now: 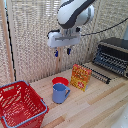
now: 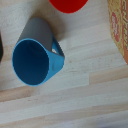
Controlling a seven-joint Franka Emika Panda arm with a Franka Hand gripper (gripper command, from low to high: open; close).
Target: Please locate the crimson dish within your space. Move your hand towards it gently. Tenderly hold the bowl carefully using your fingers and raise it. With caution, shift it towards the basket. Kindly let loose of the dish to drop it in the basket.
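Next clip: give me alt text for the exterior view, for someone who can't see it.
A white robot gripper hangs open above a wooden table, over a small red bowl and a blue mug in front of it. A red basket sits at the exterior view's left; a yellow-orange box and toaster oven at its right.

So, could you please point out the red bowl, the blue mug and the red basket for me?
red bowl (image 1: 60, 80), exterior view, on its visible rim behind the mug.
blue mug (image 2: 31, 62), wrist view, inside its open mouth.
red basket (image 1: 20, 83), exterior view, on its blue-grey rim.
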